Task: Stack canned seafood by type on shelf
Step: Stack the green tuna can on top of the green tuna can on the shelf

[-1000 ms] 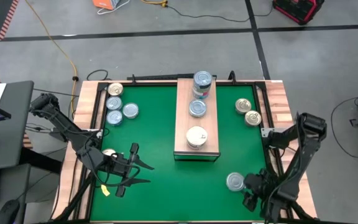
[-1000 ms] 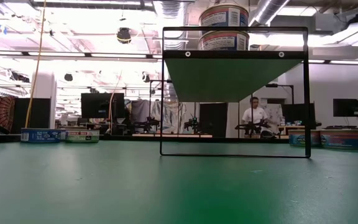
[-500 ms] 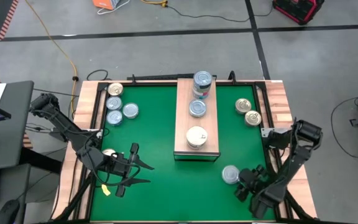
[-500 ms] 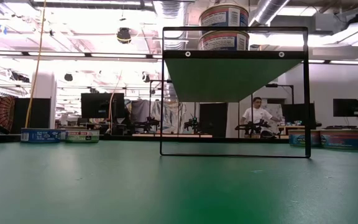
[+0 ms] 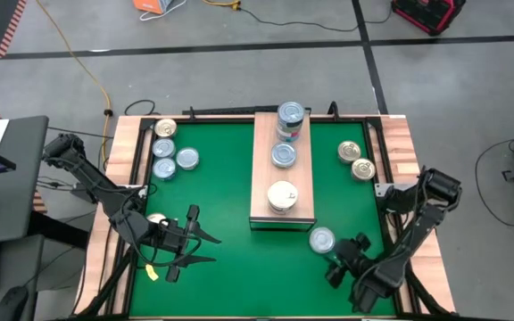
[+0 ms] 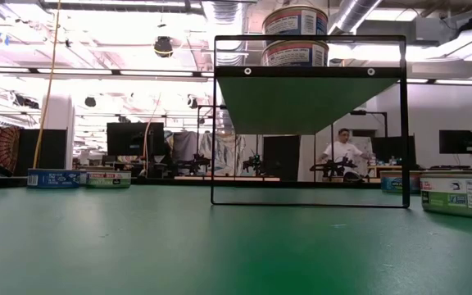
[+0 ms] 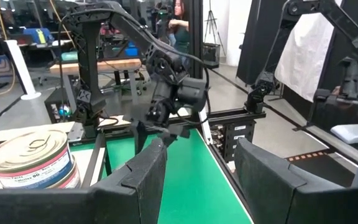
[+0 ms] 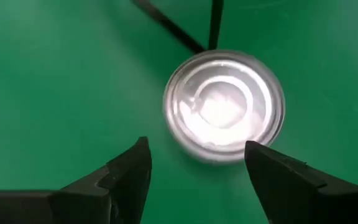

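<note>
The shelf is a light-wood block in the middle of the green mat. It bears a stack of blue-silver cans at its far end, a single blue-silver can and a white-topped can. A silver-topped can stands flat on the mat just off the shelf's near right corner; it also shows in the right wrist view and the low view. My right gripper is open right behind this can. My left gripper is open and empty at the near left, beside a gold-topped can. My right gripper slants down from the table's near right, its open fingertips at the can's near rim. I cannot tell whether they touch it. The can stands flat on the mat, top up.
Several cans stand at the far left of the mat and two gold-topped ones at the far right. Black frame rails run along the edges of the mat. Wooden borders edge the table.
My right gripper has gone toward the table's left and far edges, toward the shelf's near end. The silver-topped can has slid over the mat ahead of it the same way, still flat and upright, and has come into the low view.
</note>
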Tool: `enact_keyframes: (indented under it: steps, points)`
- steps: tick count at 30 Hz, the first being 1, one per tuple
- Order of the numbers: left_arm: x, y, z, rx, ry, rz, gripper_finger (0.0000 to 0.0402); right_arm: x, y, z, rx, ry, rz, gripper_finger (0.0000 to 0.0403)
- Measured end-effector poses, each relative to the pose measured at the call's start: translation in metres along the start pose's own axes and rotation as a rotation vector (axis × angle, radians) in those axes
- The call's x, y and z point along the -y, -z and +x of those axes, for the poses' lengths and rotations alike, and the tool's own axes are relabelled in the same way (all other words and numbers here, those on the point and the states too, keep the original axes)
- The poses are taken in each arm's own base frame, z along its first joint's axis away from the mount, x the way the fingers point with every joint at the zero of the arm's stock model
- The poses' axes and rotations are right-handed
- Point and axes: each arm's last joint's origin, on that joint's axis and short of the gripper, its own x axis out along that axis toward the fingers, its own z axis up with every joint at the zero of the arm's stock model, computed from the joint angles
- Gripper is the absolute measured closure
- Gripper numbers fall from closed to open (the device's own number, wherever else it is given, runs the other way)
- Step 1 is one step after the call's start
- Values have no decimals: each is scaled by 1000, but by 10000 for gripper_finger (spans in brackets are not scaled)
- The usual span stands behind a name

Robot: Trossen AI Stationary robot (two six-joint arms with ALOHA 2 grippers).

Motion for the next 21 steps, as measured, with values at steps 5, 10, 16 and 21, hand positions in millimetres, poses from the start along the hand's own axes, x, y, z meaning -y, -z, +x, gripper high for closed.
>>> enact_keyframes:
  steps: [5, 10, 16, 21]
  points:
    - [0, 0, 0, 0, 0, -5, 222, -2, 6, 18, 16, 72, -30, 118]
    - [0, 1, 0, -5, 0, -14, 222, -3, 9, 24, -16, 111, -27, 118]
    - [0, 1, 0, -10, 0, -10, 222, 1, 14, 20, -70, 139, -39, 118]
    - [0, 1, 0, -10, 0, -12, 222, 1, 14, 20, -89, 146, -52, 118]
